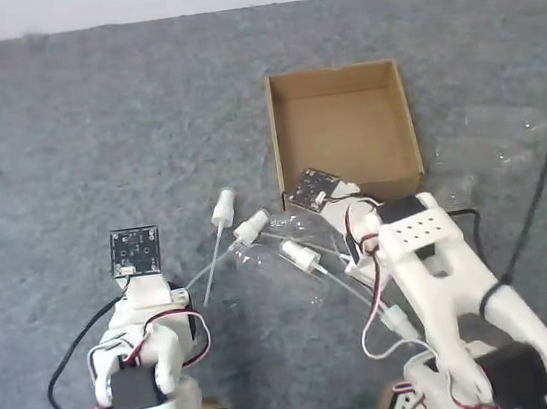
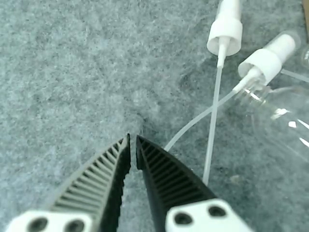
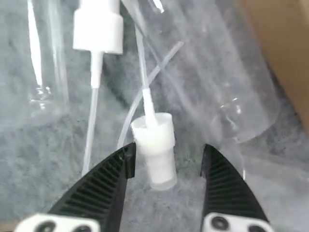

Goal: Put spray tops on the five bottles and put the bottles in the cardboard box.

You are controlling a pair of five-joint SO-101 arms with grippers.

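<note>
The open cardboard box point(image 1: 345, 135) stands at the back, right of centre, with nothing in it. Three white spray tops point(image 1: 222, 209) point(image 1: 251, 228) point(image 1: 301, 256) with long dip tubes lie among clear bottles point(image 1: 277, 242) in front of its near left corner. My right gripper point(image 3: 168, 152) is open, its fingers either side of a spray top point(image 3: 157, 145) without touching it; a clear bottle point(image 3: 217, 72) lies just beyond. My left gripper point(image 2: 133, 140) is shut and empty, low over bare carpet. Two spray tops point(image 2: 224, 31) point(image 2: 268, 58) and a bottle point(image 2: 280, 121) lie ahead of it.
Grey carpet covers the table point(image 1: 91, 118). Clear bottles lie right of the box. A black cable point(image 1: 540, 195) runs along the right side. The box wall point(image 3: 285, 48) is close beside the right gripper.
</note>
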